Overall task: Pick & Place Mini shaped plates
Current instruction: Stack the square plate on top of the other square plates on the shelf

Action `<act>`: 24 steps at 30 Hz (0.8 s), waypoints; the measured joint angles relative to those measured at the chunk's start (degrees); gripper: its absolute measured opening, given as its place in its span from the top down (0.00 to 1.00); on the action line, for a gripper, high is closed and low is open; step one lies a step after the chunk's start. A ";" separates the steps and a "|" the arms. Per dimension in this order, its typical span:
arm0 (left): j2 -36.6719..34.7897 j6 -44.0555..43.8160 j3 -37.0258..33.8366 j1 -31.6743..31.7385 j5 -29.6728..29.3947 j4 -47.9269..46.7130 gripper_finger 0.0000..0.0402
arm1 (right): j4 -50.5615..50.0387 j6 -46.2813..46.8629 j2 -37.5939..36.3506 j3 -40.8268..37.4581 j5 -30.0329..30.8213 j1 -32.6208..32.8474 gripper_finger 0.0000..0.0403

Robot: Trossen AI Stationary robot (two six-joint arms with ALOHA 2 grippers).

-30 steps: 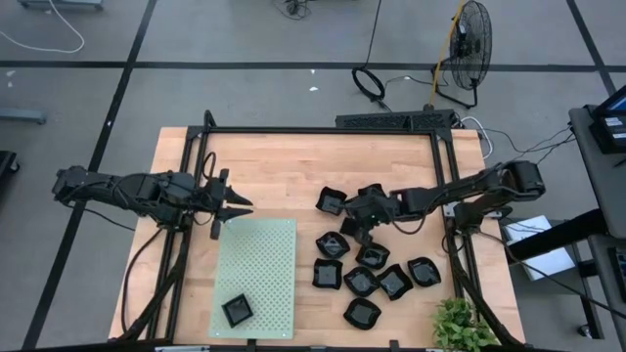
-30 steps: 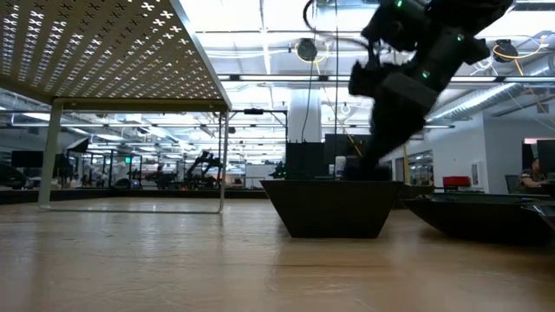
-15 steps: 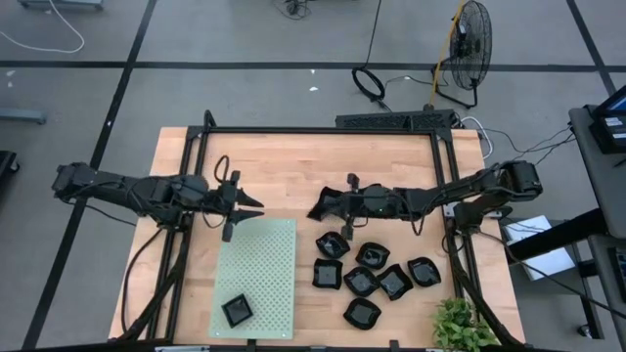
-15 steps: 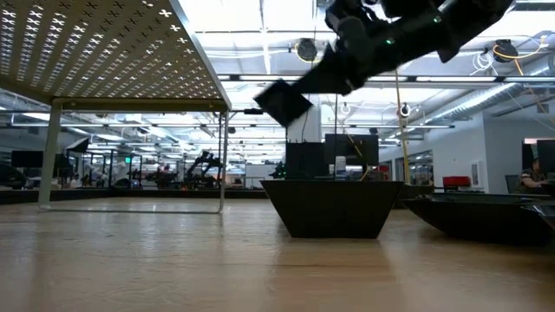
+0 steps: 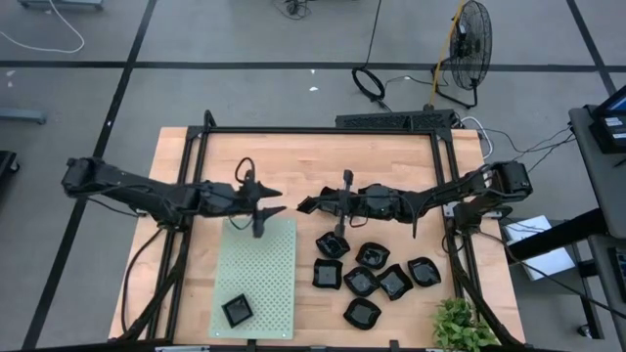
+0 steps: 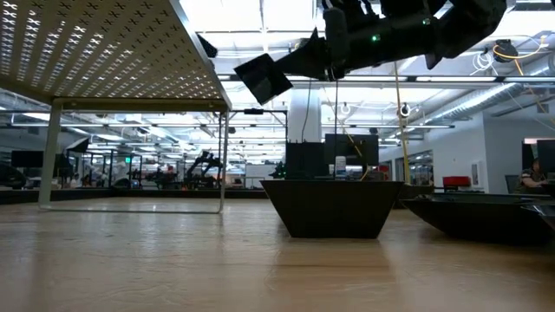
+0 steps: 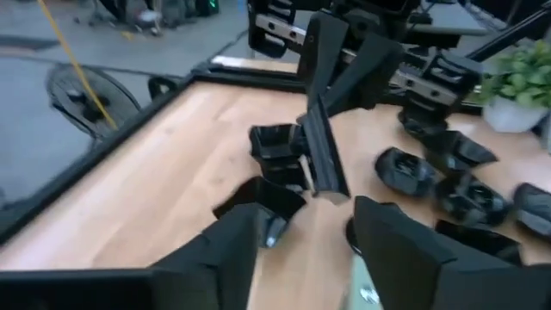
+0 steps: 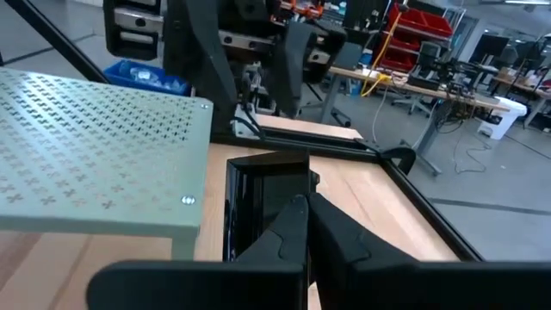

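Glossy black mini plate (image 5: 307, 205), pinched edge-on in the clenched right gripper (image 5: 315, 205), hangs above the middle of the wooden table (image 5: 293, 161). Opposite it the left gripper (image 5: 277, 202) gapes empty over the far edge of the pale green perforated mat (image 5: 256, 279), seemingly for a handover.

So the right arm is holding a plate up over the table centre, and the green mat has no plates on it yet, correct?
Not quite: the green mat already carries one plate near its front edge, as the high view shows. The right gripper does hold a black plate above the table centre.
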 joint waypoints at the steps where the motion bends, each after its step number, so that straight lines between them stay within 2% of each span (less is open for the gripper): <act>1: 1.00 0.85 0.11 0.00 -0.14 0.96 0.47 | -0.10 -0.07 0.00 0.00 0.05 0.00 1.00; 6: 6.27 2.27 3.23 0.00 -0.32 2.08 0.44 | 0.08 -1.13 0.00 0.00 0.12 0.00 1.00; 15: 13.74 5.54 13.11 -0.98 -0.31 -4.37 0.50 | -0.13 -1.09 0.00 0.00 0.12 0.00 1.00; 20: 16.11 5.41 15.32 -0.92 -3.95 -7.77 0.52 | -0.32 -1.08 0.00 0.00 0.13 0.00 1.00; 24: 16.71 5.49 15.36 -0.81 -4.72 -8.15 0.55 | -0.32 -1.07 0.00 0.00 0.12 0.00 1.00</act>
